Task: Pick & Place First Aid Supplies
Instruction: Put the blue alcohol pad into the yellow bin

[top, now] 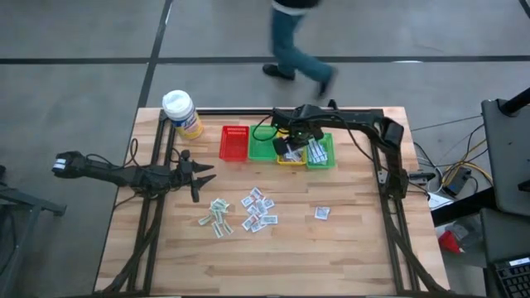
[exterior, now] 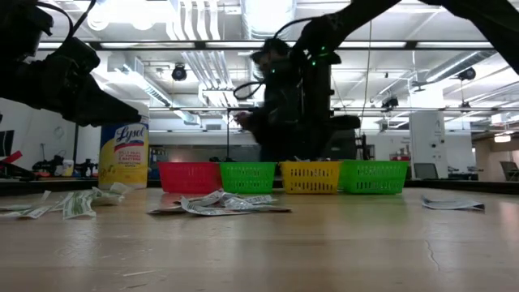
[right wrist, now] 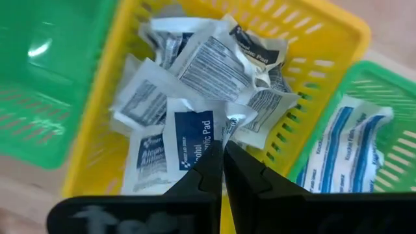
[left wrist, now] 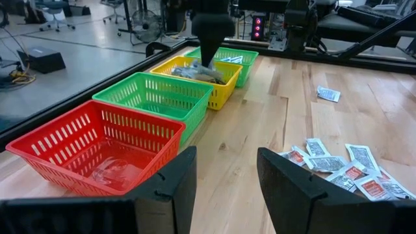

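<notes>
We see the left pincer [top: 201, 175] open, empty, well short of the loose packets [top: 258, 209] on the table [top: 356, 240]. Right pincer [right wrist: 223, 156] shut over the yellow basket [right wrist: 325, 45], holding an alcohol pad packet; descending blind could snag basket packets.

You see white packets [right wrist: 195, 97] with grey-blue print in a yellow basket [right wrist: 325, 45], beside green baskets [right wrist: 39, 84] on the pale wood table [top: 356, 248].
</notes>
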